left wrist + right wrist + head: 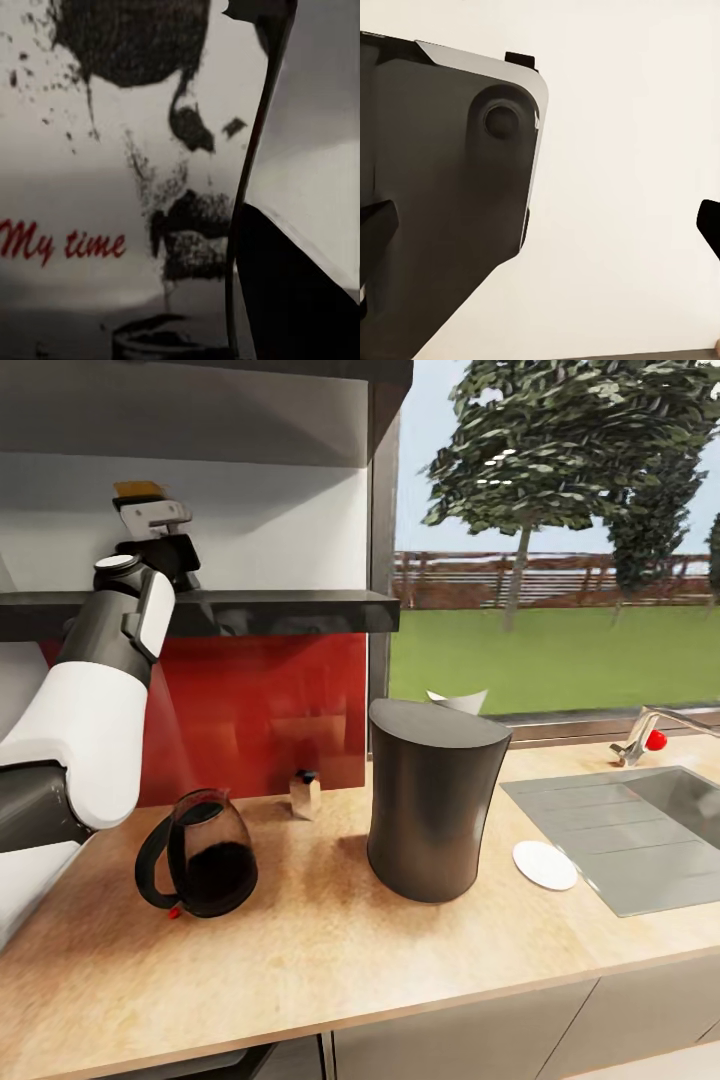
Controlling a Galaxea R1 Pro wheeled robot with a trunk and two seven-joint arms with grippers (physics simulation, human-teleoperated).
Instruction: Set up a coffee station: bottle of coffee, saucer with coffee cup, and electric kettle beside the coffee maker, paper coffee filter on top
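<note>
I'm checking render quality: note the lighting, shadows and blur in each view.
Head view: even daylight, soft shadow beside the coffee maker, faint sheen on the red backsplash. Left wrist view: dim, grainy close-up of a label reading "My time". Right wrist view: flat bright wall, no shadows.

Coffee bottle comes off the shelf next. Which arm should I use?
Left, probably. Its claw is already raised at the shelf, and its wrist camera sits tight against a printed label, likely the bottle's.
</note>
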